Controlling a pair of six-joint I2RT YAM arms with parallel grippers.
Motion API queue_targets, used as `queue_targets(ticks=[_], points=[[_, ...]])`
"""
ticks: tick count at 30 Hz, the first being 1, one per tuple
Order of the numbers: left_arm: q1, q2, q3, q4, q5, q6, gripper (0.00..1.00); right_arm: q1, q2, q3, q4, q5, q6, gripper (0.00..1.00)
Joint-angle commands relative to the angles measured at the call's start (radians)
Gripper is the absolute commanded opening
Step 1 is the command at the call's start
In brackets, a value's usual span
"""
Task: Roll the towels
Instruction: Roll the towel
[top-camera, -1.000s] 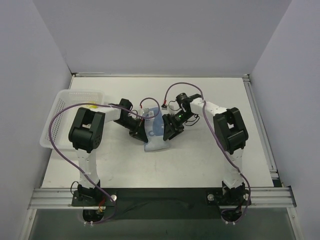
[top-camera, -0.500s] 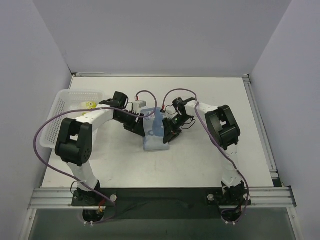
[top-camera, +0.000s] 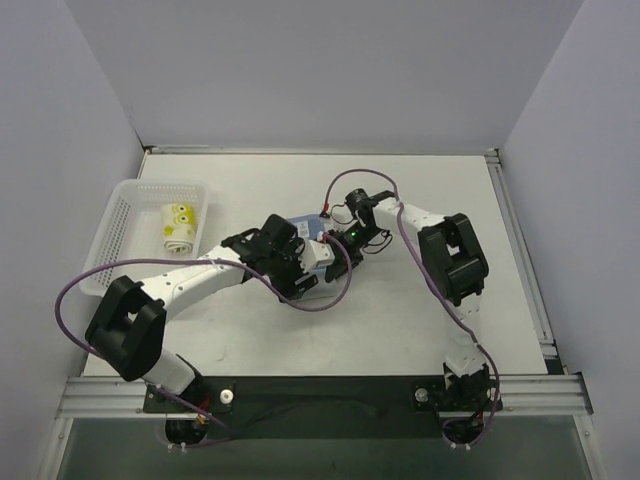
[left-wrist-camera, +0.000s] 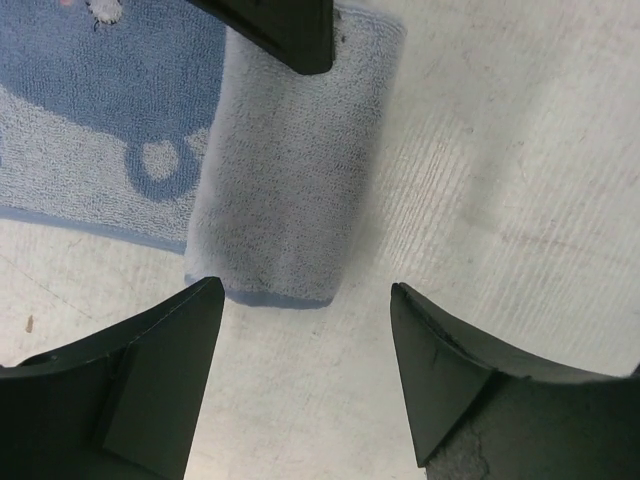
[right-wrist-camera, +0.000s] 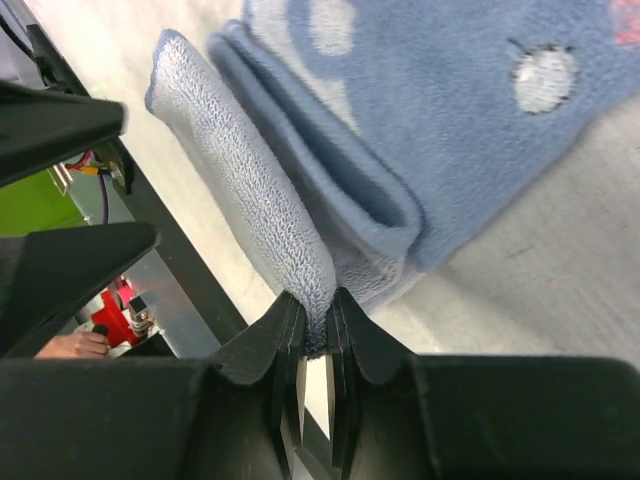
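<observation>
Right gripper (right-wrist-camera: 314, 338) pinches blue towel (right-wrist-camera: 480, 130), one of two.

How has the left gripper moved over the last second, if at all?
Yes. The left gripper has shifted slightly right, away from the basket, and its fingers have opened.

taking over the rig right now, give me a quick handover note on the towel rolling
Grippers: the left gripper is open, hovering over the rolled end of the blue towel and touching nothing. The right gripper has its fingers shut on the edge of that roll.
Things: the blue towel lies mid-table between the two grippers. The cream printed towel lies rolled in the white basket.
Done: cream printed towel rolled; blue towel partly rolled.
Left: a flat stretch of the blue towel is not yet rolled up, so finish that roll.
</observation>
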Motion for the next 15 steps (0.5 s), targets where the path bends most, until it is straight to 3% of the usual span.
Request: queue_targets(ticks=[1,15], points=[[-0.042,-0.055,-0.023,0.109,-0.085,0.091,0.78,0.022,-0.068,0.008,-0.039,-0.003,-0.008,0.02],[-0.195,0.087,-0.089,0.201,-0.218,0.154,0.74,0.033,0.105,0.088,-0.062,0.026,0.022,0.00]])
